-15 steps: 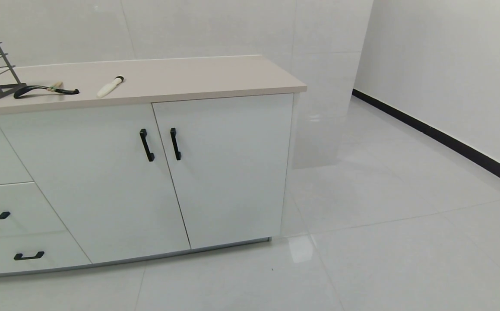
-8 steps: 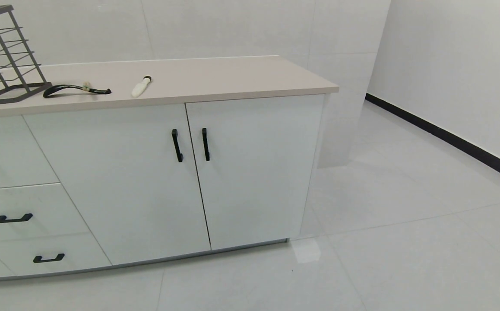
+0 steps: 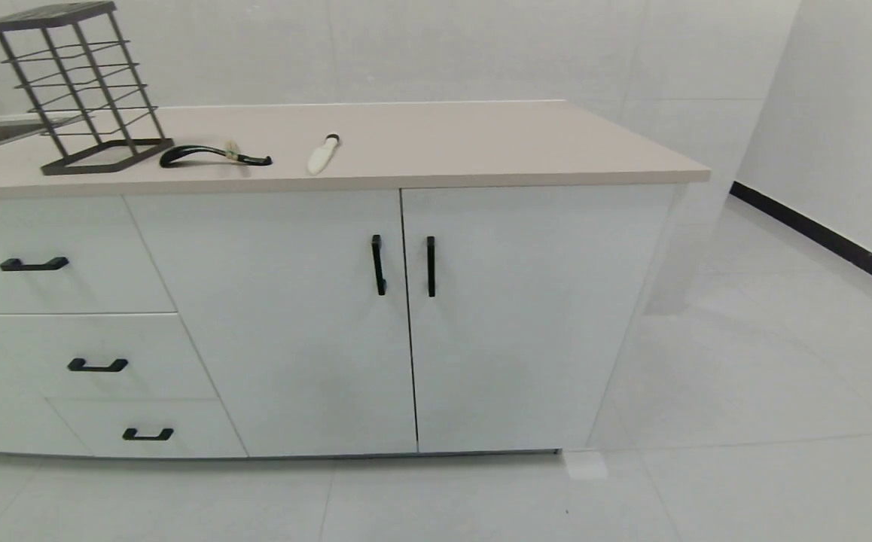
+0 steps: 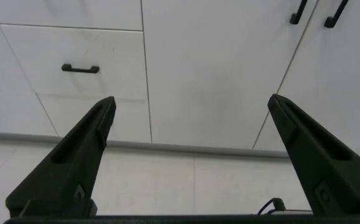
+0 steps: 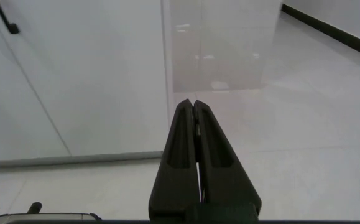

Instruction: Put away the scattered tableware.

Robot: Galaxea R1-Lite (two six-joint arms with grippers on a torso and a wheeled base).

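The head view has the counter, bearing a wire rack, a black utensil just beside it, then a white utensil (lying apart). Wrist views face the cupboard low down: left gripper spread wide, right gripper pressed shut, empty.

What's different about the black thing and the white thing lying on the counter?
The black utensil is long and curved; the white utensil is shorter and straight. The black utensil lies right beside the wire rack; the white utensil lies farther from it. The white utensil has a dark tip; the black utensil is mostly black. Both lie flat on the countertop.
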